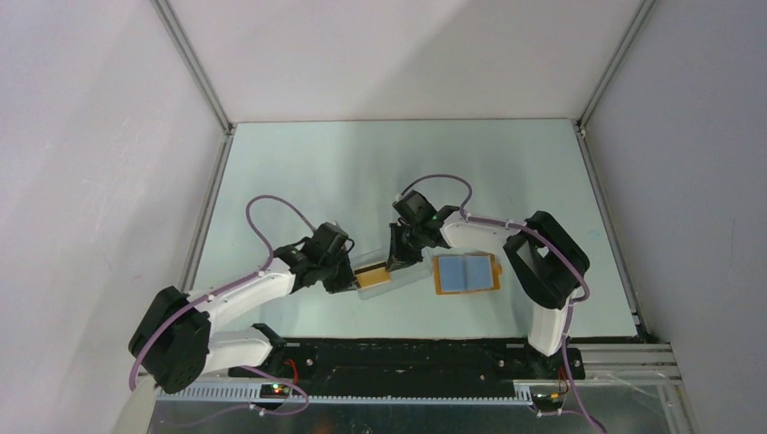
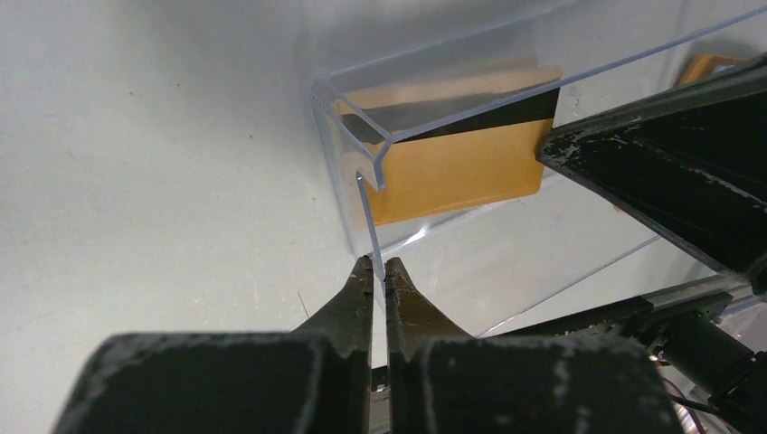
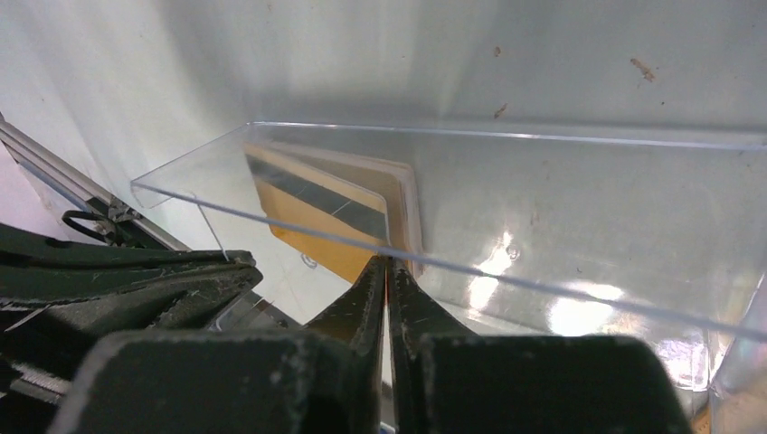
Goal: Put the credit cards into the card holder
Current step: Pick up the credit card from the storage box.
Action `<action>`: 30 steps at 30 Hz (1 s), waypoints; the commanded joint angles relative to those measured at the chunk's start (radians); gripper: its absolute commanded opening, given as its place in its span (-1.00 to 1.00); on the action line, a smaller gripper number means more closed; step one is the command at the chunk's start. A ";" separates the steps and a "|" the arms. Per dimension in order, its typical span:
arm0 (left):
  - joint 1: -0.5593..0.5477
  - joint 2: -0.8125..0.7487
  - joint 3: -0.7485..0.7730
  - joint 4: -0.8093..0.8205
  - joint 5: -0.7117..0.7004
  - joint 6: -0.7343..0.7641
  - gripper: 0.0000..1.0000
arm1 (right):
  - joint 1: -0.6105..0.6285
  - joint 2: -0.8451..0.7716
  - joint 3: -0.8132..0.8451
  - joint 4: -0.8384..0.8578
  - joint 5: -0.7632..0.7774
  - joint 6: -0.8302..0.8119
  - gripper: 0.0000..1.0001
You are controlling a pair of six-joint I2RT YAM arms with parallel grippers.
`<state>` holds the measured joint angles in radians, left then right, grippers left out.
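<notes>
Gold credit cards [image 2: 452, 167] sit inside clear box [image 2: 434, 262], long axis running arm to arm. Right gripper [image 3: 387, 264] is at their holder-side end, tips together; can't tell if it's pinching a card. Left gripper [image 2: 379, 269] is clamped on the box end wall. Card holder [image 1: 466, 273] lies open just right of the box.

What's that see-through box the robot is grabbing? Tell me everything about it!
The clear box is thin see-through plastic, long and rectangular, lying on the pale table between both arms. One end has a folded lip. Golden-orange cards with a dark stripe sit inside, near that end. The left hand pinches a thin wall there. The right hand has its closed tips at the long edge beside the cards; whether it grips box or card is unclear.
</notes>
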<state>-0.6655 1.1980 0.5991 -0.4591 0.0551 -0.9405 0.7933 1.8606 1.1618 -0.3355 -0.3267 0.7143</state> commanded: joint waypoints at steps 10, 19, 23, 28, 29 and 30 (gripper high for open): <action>0.001 0.014 0.016 0.006 -0.023 0.035 -0.97 | 0.028 -0.091 0.015 0.034 -0.035 0.009 -1.00; 0.000 0.017 0.013 0.004 -0.021 0.037 -0.98 | 0.036 -0.133 0.015 0.114 -0.132 -0.008 -1.00; 0.001 0.013 0.011 0.004 -0.023 0.037 -0.99 | 0.038 -0.140 0.015 0.162 -0.190 0.021 -0.91; 0.000 0.015 0.011 0.004 -0.022 0.037 -0.99 | 0.042 -0.125 0.015 0.168 -0.200 0.037 -0.62; 0.000 0.016 0.010 0.004 -0.021 0.038 -0.99 | 0.042 -0.119 0.015 0.165 -0.197 0.036 -0.57; 0.001 0.016 0.011 0.004 -0.022 0.038 -0.99 | 0.041 -0.116 0.015 0.159 -0.192 0.032 -0.52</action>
<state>-0.6655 1.2003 0.5991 -0.4519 0.0559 -0.9344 0.8272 1.7565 1.1618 -0.1982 -0.4965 0.7422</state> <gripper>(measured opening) 0.044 0.203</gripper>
